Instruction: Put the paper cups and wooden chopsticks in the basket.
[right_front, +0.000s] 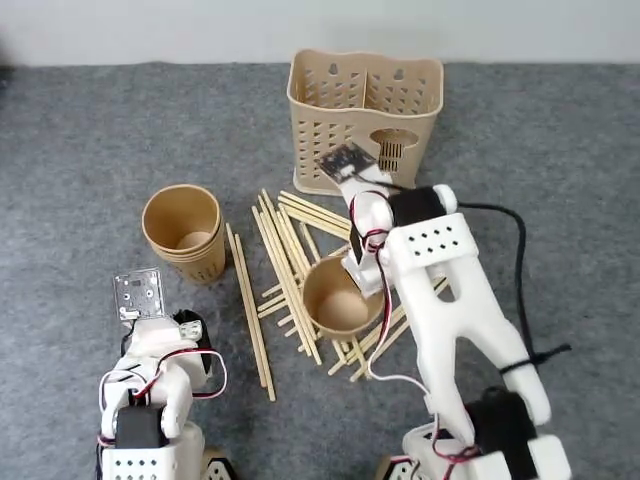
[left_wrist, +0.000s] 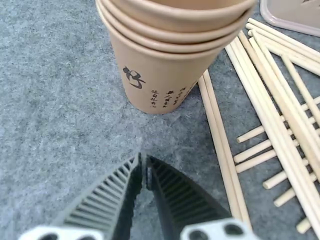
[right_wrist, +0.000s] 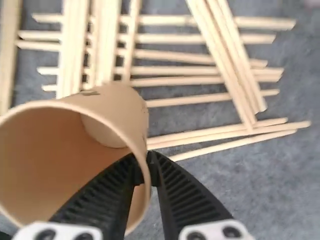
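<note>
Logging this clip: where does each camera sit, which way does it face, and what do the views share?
High view: fixed above the table, looking down on the basket, chopsticks, left arm and right arm.
Left wrist view: on the left wrist, facing the cup stack past the shut left gripper.
Right wrist view: on the right wrist, facing chopsticks past the right gripper clamping a single cup by its wall.
Shared: high and left wrist views both show the cup stack.

Grey felt tabletop (right_front: 80, 150), pale wall (right_front: 150, 30) behind.
</note>
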